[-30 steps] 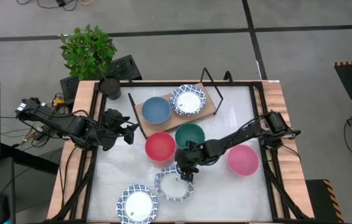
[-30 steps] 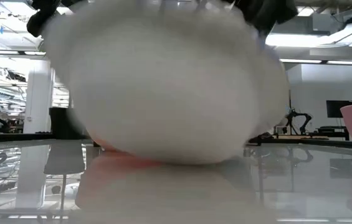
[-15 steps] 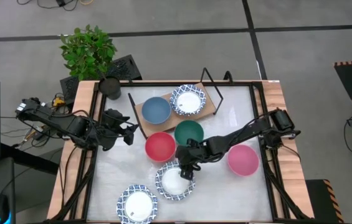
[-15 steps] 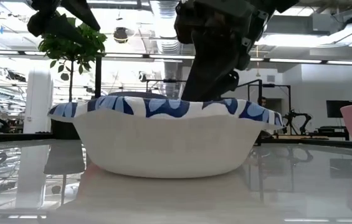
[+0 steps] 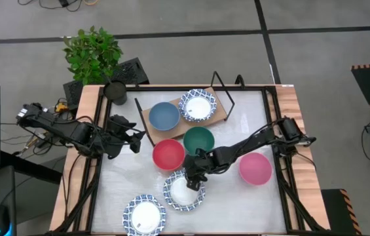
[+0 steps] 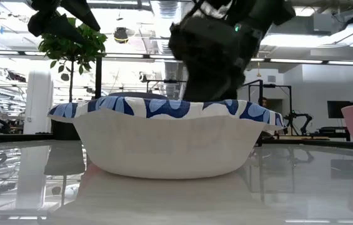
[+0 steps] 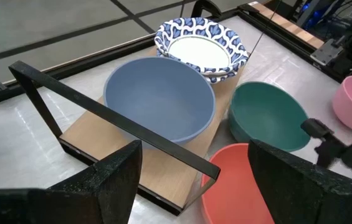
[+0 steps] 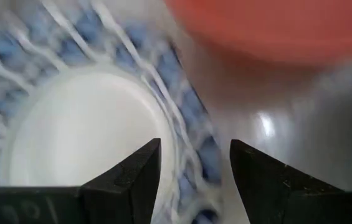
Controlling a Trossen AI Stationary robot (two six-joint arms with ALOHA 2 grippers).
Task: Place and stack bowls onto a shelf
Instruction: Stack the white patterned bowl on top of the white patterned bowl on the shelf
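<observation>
1. Hovering over the rim of a patterned bowl [image 5: 184, 192] near the table's front: right gripper [image 5: 196, 176], fingers spread wide, holding nothing. This bowl sits flat on the table [image 5: 237, 203].
2. Left gripper [image 5: 137, 139] waits at the table's left side, jaws wide, empty, facing the shelf [image 5: 217, 111].
3. Done so far: the shelf carries a blue bowl [image 5: 164, 116] and a patterned bowl or stack [image 5: 198, 105], side by side.
4. Left on the table: red bowl [image 5: 168, 154], green bowl [image 5: 199, 142], pink bowl [image 5: 255, 168], the patterned bowl under the right gripper, and another patterned one [image 5: 145, 216] at the front edge. Judged well under halfway.
5. Left wrist view suggests the shelf's patterned bowl [image 7: 202, 50] is two nested; the high view cannot confirm.
6. Low view shows the front bowl [image 6: 167, 140] resting level; the right wrist view shows fingers straddling its rim [image 8: 188, 134].
</observation>
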